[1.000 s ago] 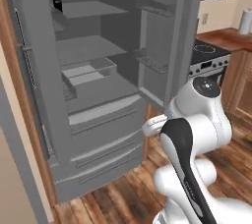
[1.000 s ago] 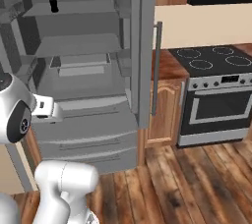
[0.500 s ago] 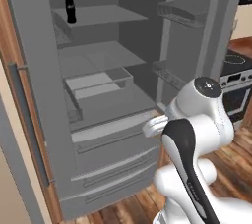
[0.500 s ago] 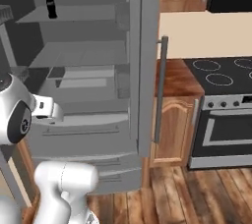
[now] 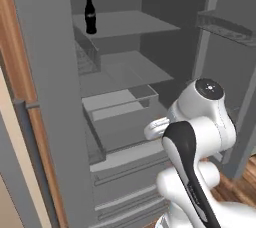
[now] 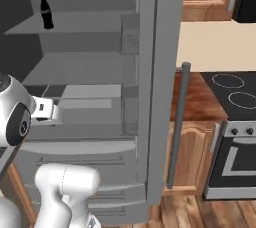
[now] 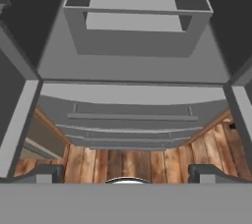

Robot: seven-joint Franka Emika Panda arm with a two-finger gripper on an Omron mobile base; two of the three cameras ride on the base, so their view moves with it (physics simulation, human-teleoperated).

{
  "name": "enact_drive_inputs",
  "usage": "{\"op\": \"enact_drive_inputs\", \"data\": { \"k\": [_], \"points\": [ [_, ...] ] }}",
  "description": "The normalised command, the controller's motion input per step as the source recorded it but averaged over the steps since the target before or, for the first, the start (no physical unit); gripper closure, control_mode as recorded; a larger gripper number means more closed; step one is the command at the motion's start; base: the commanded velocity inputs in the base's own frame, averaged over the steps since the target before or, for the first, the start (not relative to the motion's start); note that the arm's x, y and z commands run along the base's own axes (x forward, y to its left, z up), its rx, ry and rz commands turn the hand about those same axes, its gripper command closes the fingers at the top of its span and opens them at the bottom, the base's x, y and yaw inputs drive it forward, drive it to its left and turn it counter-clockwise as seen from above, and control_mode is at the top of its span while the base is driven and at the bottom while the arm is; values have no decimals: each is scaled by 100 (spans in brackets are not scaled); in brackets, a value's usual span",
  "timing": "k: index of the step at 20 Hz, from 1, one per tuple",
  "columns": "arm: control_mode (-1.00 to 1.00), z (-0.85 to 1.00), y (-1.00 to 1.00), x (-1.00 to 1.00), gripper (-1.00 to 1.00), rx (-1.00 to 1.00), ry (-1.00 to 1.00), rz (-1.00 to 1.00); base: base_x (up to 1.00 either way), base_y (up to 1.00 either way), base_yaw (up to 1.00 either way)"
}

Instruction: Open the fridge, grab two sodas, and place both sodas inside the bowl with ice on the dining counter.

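Base has driven closer since the earlier frame: the whole view has shifted and the fridge (image 5: 125, 97) interior is now larger in both base views; things inside have not moved on their own.

Left to right, left base view: open left door (image 5: 45, 102), then the bottle (image 5: 90, 15) upright on the top shelf (image 5: 130, 24) near its left end, then the crisper bin (image 5: 120, 104) lower down, then the right door (image 5: 225, 37). No red can visible on any shelf; cannot tell where it is.

Gripper (image 7: 126, 171): tips set wide apart, nothing between them, aimed down at the drawers (image 7: 133, 120) and the floor (image 7: 123, 161), well below the bottle.

Risks, judged:
- arm must rise a long way; the wrist could clip the bin or a shelf edge on the way up
- bottle is slim and tall; an off-centre approach could tip it over
- door bins on the right narrow the swing room
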Motion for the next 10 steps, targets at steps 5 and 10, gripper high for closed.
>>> {"op": "enact_drive_inputs", "data": {
  "k": [5, 10],
  "points": [
    [100, 0, 0, 0, -100, 0, 0, 0, 59, -29, 23],
    [100, 0, 0, 0, -100, 0, 0, 0, 65, -20, 24]
  ]
}}
